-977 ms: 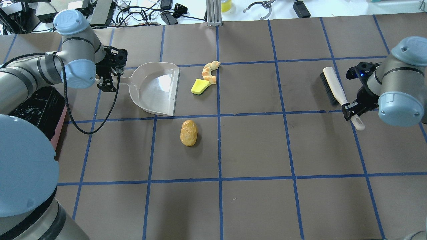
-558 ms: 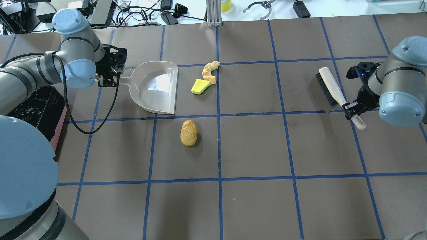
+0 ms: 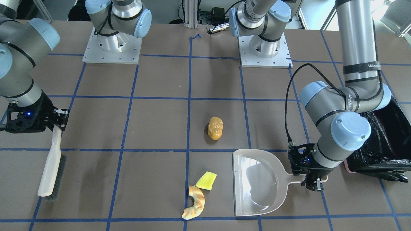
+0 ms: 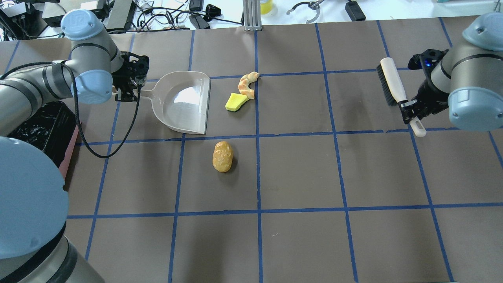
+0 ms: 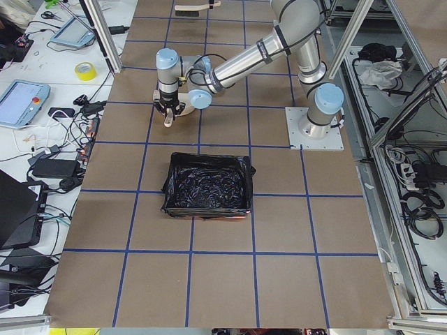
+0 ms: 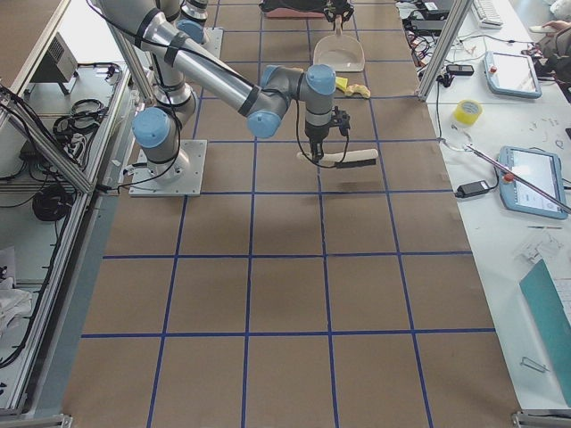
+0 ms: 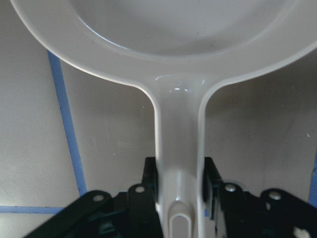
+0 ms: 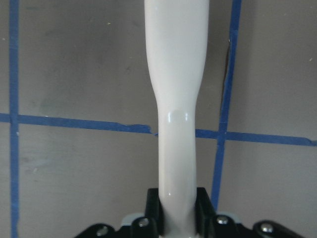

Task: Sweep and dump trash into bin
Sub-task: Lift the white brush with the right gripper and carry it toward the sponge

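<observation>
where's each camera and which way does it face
front-facing: across the table, facing the bases; left gripper holds dustpan at view's right
overhead: behind the robot, looking forward; right gripper holds brush at right
exterior left: table's left end; bin nearest, left arm beyond
exterior right: right end; right arm nearest
left wrist: own fingers, dustpan handle
right wrist: own fingers, brush handle
shared: front-facing and overhead show bun, wedge, croissant

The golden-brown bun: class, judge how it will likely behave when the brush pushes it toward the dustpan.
The bun is a rounded oval lying flat, so it will probably roll or veer rather than slide straight. Its lumpy surface may make that roll uneven. It looks much smaller than the brush, so it is likely light enough to skip away when struck.
</observation>
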{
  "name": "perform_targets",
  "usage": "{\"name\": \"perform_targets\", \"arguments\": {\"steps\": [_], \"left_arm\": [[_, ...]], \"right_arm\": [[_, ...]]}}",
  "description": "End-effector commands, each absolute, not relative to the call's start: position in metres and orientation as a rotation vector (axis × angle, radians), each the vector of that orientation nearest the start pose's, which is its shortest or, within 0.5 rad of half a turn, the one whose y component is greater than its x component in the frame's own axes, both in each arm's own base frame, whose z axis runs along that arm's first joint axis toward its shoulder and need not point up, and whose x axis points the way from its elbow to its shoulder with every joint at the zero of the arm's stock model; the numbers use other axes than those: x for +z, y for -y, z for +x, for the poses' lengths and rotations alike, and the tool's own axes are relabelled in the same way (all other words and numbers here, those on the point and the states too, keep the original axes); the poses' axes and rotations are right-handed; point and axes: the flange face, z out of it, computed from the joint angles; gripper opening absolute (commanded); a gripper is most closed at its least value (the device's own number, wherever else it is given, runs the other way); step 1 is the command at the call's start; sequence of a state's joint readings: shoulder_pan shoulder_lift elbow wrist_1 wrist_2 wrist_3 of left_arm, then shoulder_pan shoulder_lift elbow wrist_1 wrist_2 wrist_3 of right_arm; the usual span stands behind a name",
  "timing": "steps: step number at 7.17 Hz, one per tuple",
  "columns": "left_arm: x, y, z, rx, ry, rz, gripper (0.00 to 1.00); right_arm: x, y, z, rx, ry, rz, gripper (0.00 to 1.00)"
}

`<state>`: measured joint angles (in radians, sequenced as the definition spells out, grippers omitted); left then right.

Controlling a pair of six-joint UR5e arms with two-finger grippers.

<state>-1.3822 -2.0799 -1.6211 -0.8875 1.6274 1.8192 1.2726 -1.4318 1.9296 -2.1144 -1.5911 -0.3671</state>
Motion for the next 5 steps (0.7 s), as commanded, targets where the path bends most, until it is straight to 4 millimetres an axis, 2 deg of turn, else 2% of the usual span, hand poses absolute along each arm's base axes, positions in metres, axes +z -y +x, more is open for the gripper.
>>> {"name": "perform_targets", "arguments": {"steps": [1, 2, 3, 4, 5], "left_arm": [[0.236, 0.664, -0.003, 0.024, 2.253, -2.373, 0.00], [0.235, 0.664, -0.003, 0.021, 2.258, -2.367, 0.00], [0.236, 0.664, -0.004, 0.021, 2.260, -2.369, 0.00], [0.236, 0.663, -0.002, -0.021, 2.283, -2.367, 0.00], [0.236, 0.663, -0.001, -0.027, 2.293, -2.362, 0.00]], "right_arm": [[0.318, 0.530, 0.061, -0.094, -3.166, -0.055, 0.00], [0.329, 0.542, 0.105, -0.085, -3.158, -0.144, 0.00], [0.330, 0.548, 0.142, -0.056, -3.154, -0.102, 0.00], [0.315, 0.561, 0.179, -0.042, -3.154, -0.137, 0.00], [0.299, 0.576, 0.202, -0.014, -3.153, -0.135, 0.00]]}}
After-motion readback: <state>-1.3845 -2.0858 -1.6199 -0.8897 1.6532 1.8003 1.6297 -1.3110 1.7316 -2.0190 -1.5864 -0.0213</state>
